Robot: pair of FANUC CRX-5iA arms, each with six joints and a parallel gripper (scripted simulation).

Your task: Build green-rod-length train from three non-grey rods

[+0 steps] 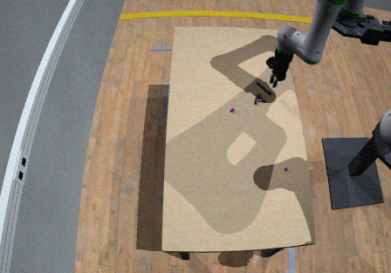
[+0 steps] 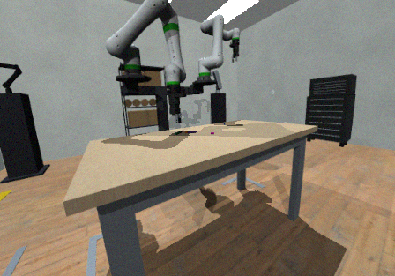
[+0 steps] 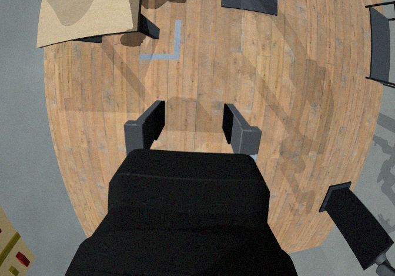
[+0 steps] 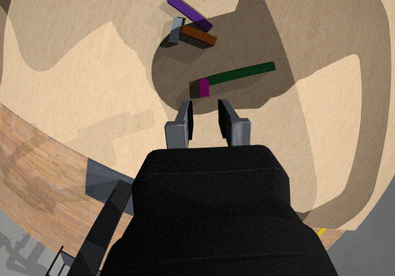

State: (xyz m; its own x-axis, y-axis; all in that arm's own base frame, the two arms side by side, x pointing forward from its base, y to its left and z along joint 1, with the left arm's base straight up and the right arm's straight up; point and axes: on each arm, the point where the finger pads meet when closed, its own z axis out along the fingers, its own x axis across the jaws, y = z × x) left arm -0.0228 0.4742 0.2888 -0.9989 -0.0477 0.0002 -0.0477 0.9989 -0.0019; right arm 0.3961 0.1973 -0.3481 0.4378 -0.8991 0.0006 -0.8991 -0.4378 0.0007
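A green rod (image 4: 241,73) (image 1: 263,87) lies flat, with a magenta rod (image 4: 204,87) crosswise at one end, touching or almost touching it. An orange rod (image 4: 198,35) lies close to a purple rod (image 4: 189,13) and a grey rod (image 4: 176,30), at different angles. A second magenta rod (image 1: 232,110) (image 2: 212,133) lies apart. A small blue rod (image 1: 285,169) lies far from the group. My right gripper (image 4: 205,112) (image 1: 273,84) (image 2: 178,120) is partly open and empty, above the table beside the green and magenta rods. My left gripper (image 3: 194,114) (image 2: 234,60) is wide open and empty, away from the table.
The table (image 1: 196,58) (image 2: 132,174) carries broad arm shadows, the darkest over the green, magenta and orange rods. A black stand's dark base plate (image 1: 336,194) stands on the floor beside the table. The left wrist view shows floor and a table corner (image 3: 105,20).
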